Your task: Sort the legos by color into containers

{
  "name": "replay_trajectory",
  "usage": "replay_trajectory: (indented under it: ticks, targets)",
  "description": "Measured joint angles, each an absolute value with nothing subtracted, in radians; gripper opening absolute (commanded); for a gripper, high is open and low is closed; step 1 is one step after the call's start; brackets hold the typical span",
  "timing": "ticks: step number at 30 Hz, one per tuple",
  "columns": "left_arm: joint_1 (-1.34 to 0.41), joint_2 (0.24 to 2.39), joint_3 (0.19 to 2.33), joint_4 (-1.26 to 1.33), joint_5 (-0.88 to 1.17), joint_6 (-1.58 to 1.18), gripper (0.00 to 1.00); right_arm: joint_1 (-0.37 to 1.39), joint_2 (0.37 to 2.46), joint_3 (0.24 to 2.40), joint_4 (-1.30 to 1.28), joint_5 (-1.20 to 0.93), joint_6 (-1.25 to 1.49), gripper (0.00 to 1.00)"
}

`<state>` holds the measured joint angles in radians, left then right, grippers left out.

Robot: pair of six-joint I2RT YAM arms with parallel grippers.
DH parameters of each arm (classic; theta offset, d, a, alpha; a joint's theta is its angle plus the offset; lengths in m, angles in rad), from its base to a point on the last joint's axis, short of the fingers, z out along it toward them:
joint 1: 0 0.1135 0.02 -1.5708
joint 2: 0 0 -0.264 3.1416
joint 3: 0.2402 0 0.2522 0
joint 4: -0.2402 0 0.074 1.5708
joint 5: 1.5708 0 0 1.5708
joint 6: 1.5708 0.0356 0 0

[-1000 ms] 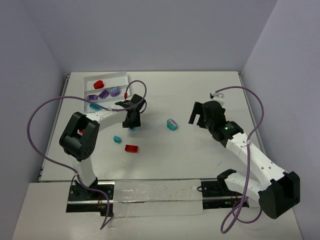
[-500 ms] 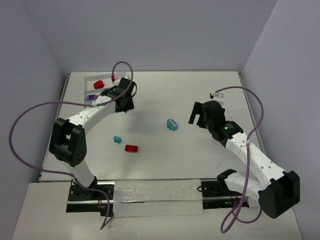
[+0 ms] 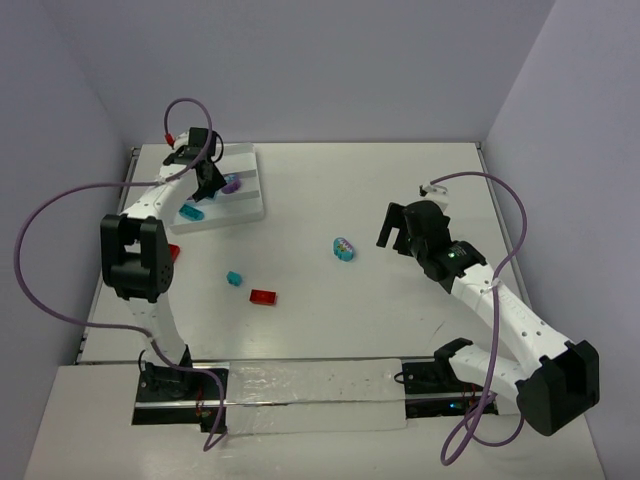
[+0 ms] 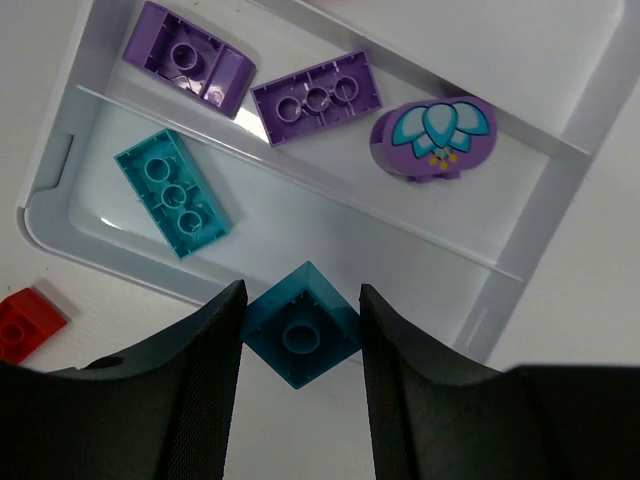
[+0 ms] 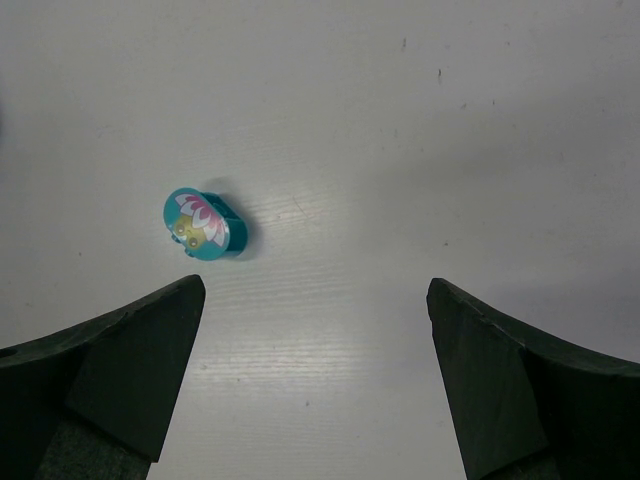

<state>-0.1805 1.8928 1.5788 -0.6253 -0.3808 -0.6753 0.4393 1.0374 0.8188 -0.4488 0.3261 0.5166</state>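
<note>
Open tabletop (image 5: 400,150) around rounded teal brick (image 5: 205,225); raised ribs (image 4: 330,185) across tray (image 4: 560,190)

Fingers (image 4: 200,395) pinch square teal brick (image 4: 300,335) over near rim of white tray (image 4: 330,225).

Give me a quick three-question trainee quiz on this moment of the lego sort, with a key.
1. True or false: the left gripper is shut on a teal brick.
2. How many purple pieces show in the white tray in the left wrist view? A) one B) three C) five
3. Fill in: the right gripper, near the rounded teal piece, has its jaws ____.

Key: 1 true; 2 B; 3 open.
</note>
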Motion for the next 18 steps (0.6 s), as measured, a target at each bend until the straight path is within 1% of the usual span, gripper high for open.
replay_trajectory:
  ticks: [7,15,18]
  targets:
    - [-0.142,2.01,1.618,-0.627,-0.361,-0.675,0.02,0.439,1.037,0.819,-0.449,0.329,0.516,1.0]
    - [-0.128,2.026,1.617,-0.618,-0.353,-0.675,0.05,0.439,1.037,0.819,-0.449,0.329,0.516,1.0]
    - [-0.126,2.031,1.611,-0.617,-0.354,-0.673,0.09,0.439,1.037,0.819,-0.449,0.33,0.516,1.0]
